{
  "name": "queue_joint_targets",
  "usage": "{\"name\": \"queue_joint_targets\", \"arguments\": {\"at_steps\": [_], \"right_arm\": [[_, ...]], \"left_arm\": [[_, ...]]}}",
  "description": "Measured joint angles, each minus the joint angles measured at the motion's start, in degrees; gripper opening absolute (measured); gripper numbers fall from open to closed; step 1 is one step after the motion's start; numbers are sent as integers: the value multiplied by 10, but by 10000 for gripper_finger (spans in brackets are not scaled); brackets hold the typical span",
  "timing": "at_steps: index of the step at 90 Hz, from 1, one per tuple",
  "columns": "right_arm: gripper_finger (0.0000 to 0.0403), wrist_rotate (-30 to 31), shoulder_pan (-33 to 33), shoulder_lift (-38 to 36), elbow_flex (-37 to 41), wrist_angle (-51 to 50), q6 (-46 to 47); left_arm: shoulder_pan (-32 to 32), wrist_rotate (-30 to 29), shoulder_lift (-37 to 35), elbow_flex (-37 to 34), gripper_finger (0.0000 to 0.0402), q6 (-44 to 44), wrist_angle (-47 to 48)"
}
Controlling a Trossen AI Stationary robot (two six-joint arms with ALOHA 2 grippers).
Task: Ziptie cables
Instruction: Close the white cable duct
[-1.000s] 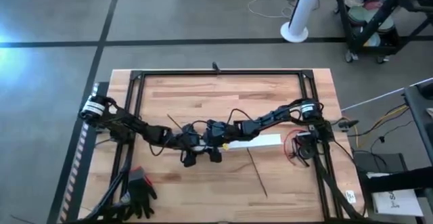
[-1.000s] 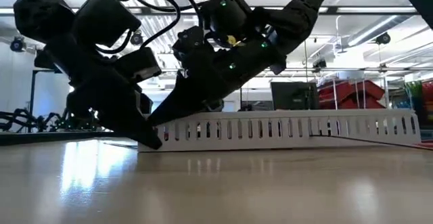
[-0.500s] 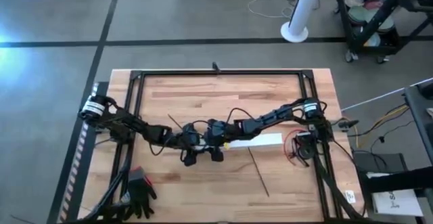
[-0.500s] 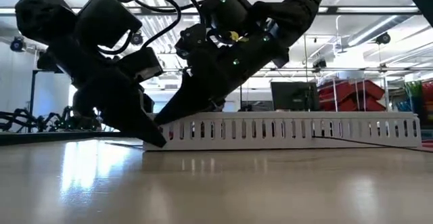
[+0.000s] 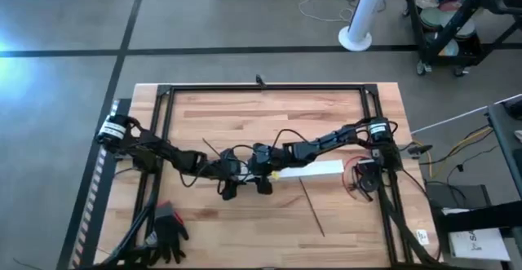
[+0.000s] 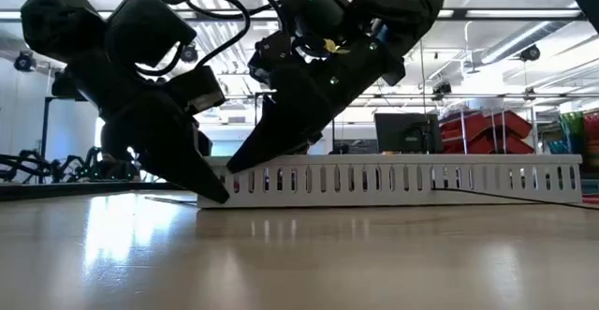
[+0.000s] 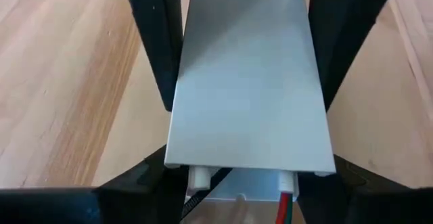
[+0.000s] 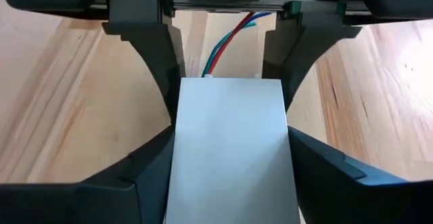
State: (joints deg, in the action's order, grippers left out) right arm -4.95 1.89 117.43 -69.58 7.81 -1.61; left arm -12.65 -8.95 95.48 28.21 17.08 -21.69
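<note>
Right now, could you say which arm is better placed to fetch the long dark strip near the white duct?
Probably right: the dark strip lies nearer the right gripper than the left gripper; both hold the white duct.

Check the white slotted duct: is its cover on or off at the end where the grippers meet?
On. In both wrist views a flat white cover sits on the duct, coloured wires emerging beyond its end.

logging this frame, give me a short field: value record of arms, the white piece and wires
left gripper: at the white slotted duct's end, fingers either side of it
right gripper: same end, facing the left one, fingers straddling the duct
white slotted duct: flat on the table, mid-right
coloured wires: red, green, blue, emerging at the duct's end
thin dark strip: loose, in front of the duct
</note>
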Motion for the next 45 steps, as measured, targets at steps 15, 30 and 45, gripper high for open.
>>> {"name": "queue_joint_targets", "arguments": {"at_steps": [15,30,45], "right_arm": [[238,0,0,0,2,13,3],[223,-2,0,5,2,32,4],[235,-3,0,15,2,49,10]], "left_arm": [[-1,1,0,1,203,0,-1],[-1,1,0,4,203,-5,4],[-2,4,0,5,204,-7,9]]}}
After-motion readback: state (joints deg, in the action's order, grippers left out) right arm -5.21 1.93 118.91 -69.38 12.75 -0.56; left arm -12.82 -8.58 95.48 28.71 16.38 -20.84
